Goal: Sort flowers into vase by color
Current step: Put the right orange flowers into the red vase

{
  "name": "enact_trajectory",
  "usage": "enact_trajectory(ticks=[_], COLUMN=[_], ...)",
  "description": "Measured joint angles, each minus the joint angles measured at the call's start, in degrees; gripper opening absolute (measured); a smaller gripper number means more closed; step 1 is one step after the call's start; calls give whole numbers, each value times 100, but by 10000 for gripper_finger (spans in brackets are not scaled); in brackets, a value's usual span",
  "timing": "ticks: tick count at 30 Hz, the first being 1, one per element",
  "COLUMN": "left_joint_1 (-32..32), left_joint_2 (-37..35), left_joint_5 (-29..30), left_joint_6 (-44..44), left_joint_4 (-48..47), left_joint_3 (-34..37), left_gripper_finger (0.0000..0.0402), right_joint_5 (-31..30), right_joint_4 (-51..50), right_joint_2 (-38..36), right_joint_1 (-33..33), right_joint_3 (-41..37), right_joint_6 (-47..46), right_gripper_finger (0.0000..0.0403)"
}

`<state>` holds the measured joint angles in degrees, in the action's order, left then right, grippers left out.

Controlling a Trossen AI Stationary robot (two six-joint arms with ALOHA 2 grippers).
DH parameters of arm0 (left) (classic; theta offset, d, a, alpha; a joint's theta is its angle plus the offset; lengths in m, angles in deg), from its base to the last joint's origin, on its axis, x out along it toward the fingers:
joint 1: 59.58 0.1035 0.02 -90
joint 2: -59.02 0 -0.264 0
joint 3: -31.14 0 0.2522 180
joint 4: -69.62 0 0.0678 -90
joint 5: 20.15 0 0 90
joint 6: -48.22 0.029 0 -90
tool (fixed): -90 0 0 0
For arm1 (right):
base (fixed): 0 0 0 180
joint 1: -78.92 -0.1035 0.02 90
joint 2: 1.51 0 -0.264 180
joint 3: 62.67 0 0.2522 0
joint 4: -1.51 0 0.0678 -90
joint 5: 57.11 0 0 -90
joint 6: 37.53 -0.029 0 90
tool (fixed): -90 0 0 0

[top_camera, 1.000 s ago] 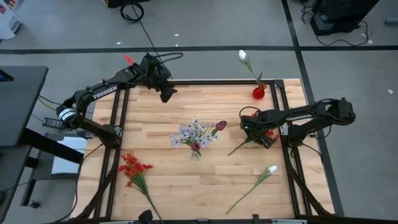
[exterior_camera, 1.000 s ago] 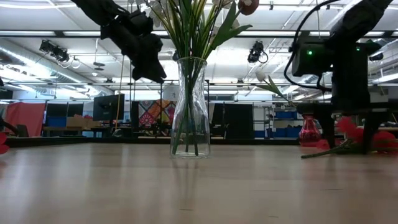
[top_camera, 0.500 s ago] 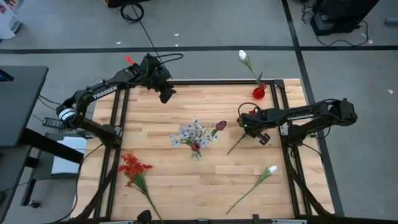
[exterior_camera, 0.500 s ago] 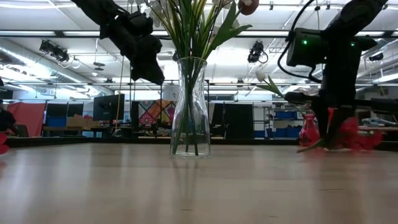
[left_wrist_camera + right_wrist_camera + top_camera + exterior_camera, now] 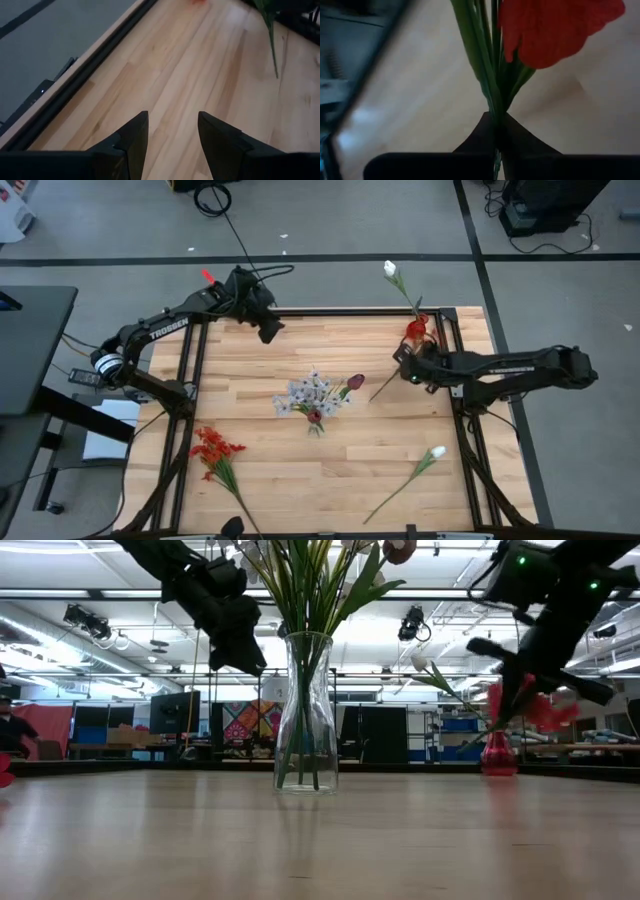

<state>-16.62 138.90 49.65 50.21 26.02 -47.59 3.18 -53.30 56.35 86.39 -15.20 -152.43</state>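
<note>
A clear glass vase [image 5: 315, 402] [image 5: 306, 710] stands mid-table and holds pale sprays and a maroon tulip [image 5: 355, 381]. A small red vase [image 5: 498, 756] at the far right holds a white flower [image 5: 390, 268]. A red flower [image 5: 540, 710] hangs in the air, with my right gripper [image 5: 403, 361] shut on its stem. A red cluster [image 5: 212, 448] lies near left and a white bud [image 5: 437, 451] near right, both flat on the wood. My left gripper [image 5: 172, 135] hovers open over the far left of the table [image 5: 268, 330], with nothing between its fingers. My right gripper pinches the red flower's green stems [image 5: 495, 107] between its two shut fingers, just below the bloom [image 5: 555, 30]. The long stem [image 5: 380, 388] trails away from the gripper toward the clear vase. In the low view the flower looks clear of the table.
The black frame rails [image 5: 455, 350] run along the table's edges, close to the right arm. Bare wood [image 5: 300, 470] lies between the clear vase and the near edge. Beyond the table, the low view shows a large room.
My right gripper has shut on the red flower's stem, then risen and gone toward the table's far edge, turning as it went. The flower, which lay on the table at the right, now hangs lifted clear. The left arm has kept still.
</note>
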Motion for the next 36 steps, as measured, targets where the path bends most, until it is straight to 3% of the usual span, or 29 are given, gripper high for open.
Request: enact_trajectory(ticks=[6,10,13,15,20,25,27,36], left_joint_1=[0,0,-39,-82,-277,-470,-505,-535], left_joint_2=[0,0,0,0,0,0,0,0], left_joint_5=[2,7,142,326,514,714,782,834], left_joint_6=[-244,-411,-431,-445,-460,-856,-948,-1249], left_joint_4=[535,845,939,937,1026,1679,1838,1845], left_joint_3=[1,1,1,1,1,1,1,1], left_gripper_finger=[176,176,176,176,176,176,176,176], right_joint_5=[-1379,-2156,-2472,-2475,-2452,-904,-649,-1036], right_joint_4=[676,1677,2482,2764,3132,4085,4184,4185], right_joint_2=[-588,-991,-1298,-1479,-1671,-1572,-1436,-1250], right_joint_1=[244,481,792,1122,2265,3481,3852,3792], right_joint_3=[2,2,7,9,9,11,11,4], right_joint_6=[2769,5471,7295,8028,9346,10601,10683,10931], right_gripper_finger=[27,23,20,20,20,19,19,18])
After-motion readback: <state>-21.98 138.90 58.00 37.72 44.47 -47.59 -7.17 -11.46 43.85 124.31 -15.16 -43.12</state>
